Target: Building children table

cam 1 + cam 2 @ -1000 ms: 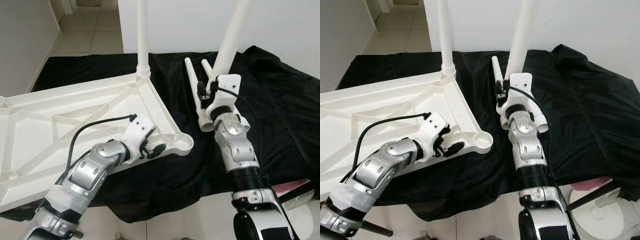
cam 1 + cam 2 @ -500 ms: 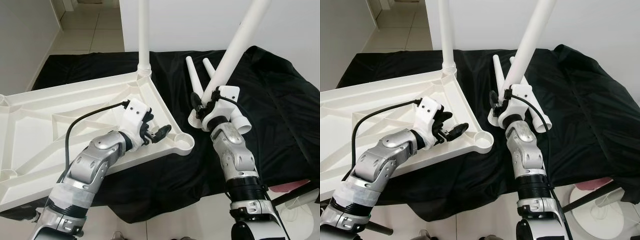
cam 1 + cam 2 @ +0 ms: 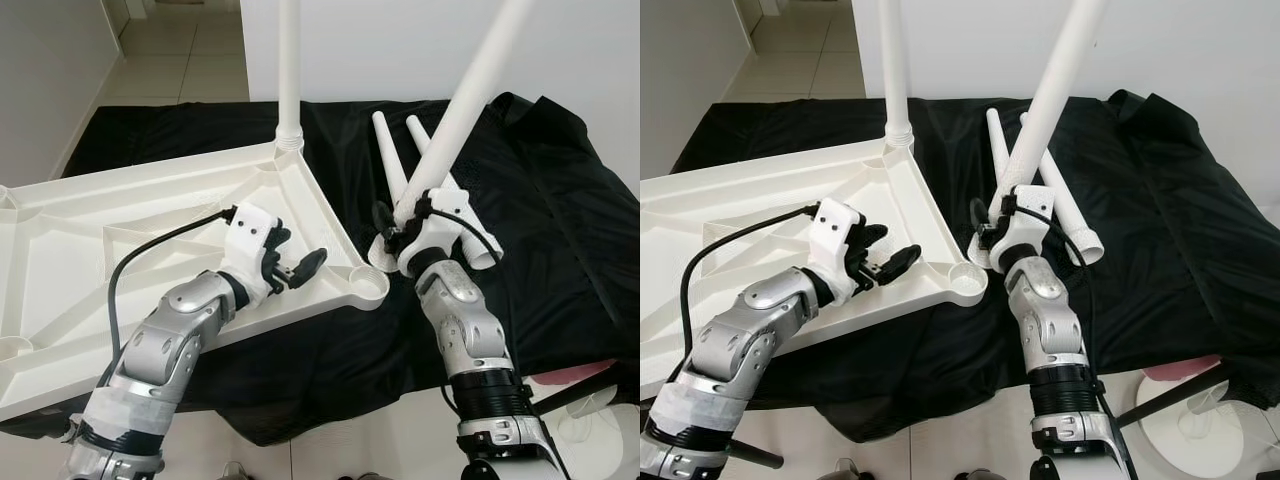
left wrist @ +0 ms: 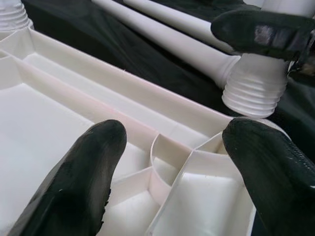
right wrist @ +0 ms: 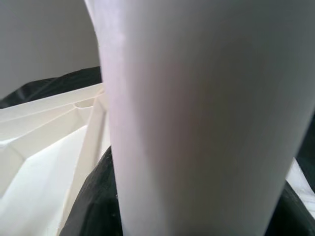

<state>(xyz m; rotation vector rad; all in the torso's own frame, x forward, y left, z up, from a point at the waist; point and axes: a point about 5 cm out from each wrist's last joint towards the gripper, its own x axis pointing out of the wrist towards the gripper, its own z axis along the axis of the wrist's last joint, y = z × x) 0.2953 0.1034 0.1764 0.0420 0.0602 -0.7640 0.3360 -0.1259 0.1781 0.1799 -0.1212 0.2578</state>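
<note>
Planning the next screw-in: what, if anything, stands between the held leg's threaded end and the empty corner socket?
Nothing visible. The right gripper holds the white plastic table leg tilted, its end beside the upturned white tabletop's round corner socket; the open left gripper is just inboard.

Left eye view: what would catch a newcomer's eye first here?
The right gripper holds a long white leg tilted, its threaded end beside the empty corner socket of the upturned tabletop. The left gripper hovers open over that corner.

Bright even light, sharp; wrist close-ups blurry.
</note>
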